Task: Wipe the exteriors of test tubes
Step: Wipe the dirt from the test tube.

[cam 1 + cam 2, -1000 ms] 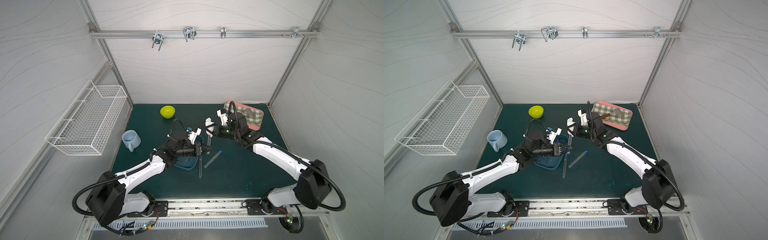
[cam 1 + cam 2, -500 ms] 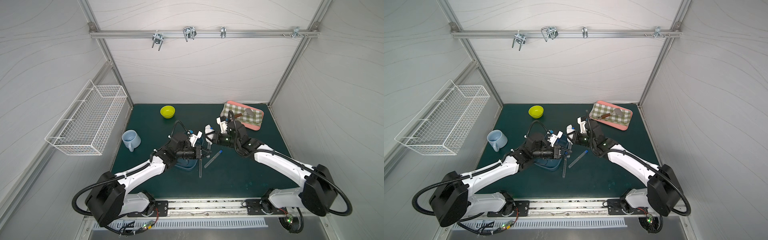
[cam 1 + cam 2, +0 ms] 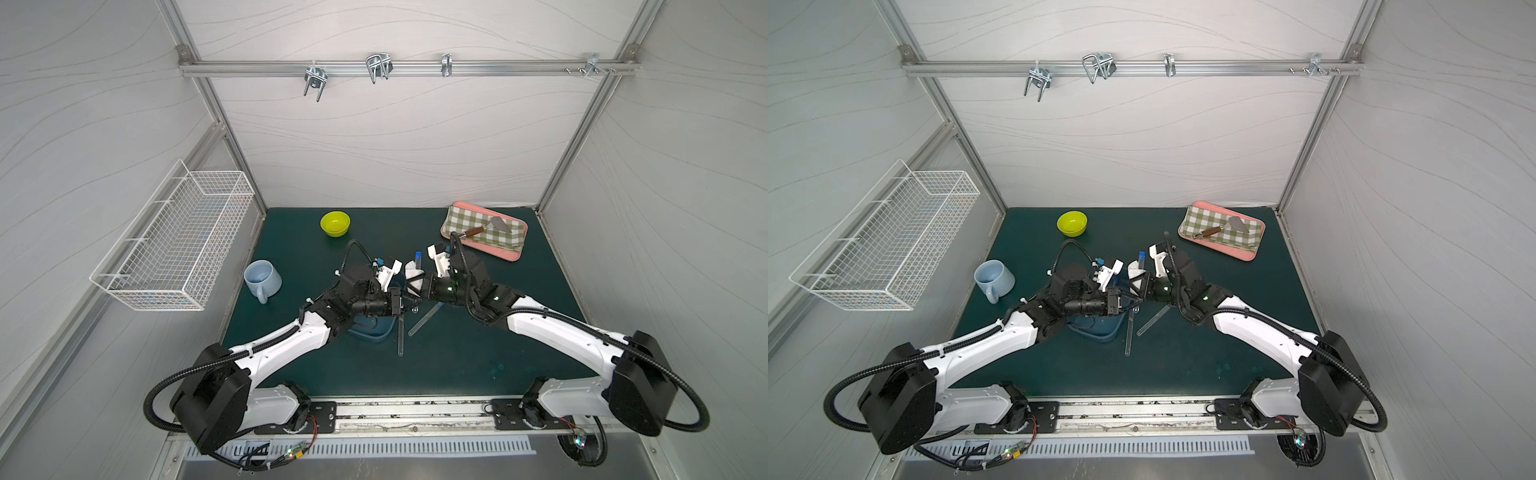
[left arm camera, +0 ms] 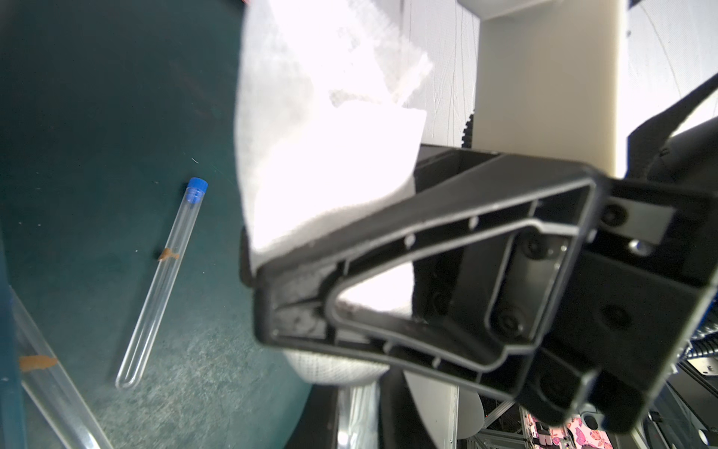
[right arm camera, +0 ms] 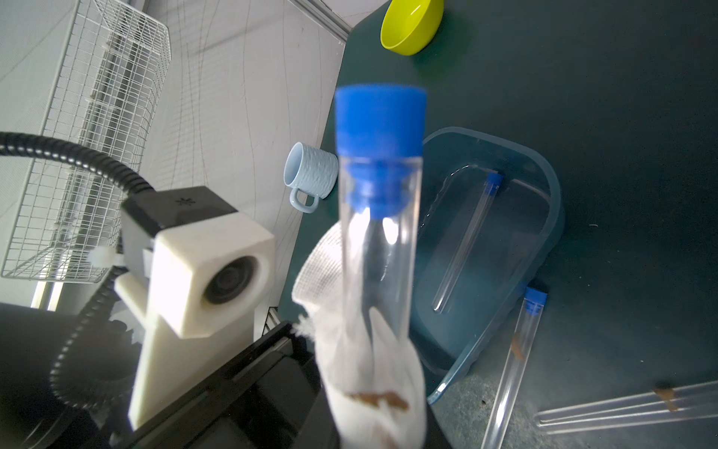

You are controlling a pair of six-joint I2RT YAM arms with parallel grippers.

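currently, beside the translucent blue plastic tub (image 5: 551, 202), a clear blue-capped test tube (image 5: 379, 241) is clamped cap-up in the left gripper, wrapped in white gauze cloth (image 5: 373, 373) pinched by the closed right gripper; a lengthwise stroke seems due next.

Your top views look down from high above the 6 o'clock edge, covering the whole green mat (image 3: 457, 374). Your left wrist camera sits hard against the white cloth (image 4: 318, 155); the right one looks closely along a capped test tube (image 5: 379, 241). Both wrist views share the loose tubes (image 4: 163, 280) at centre.
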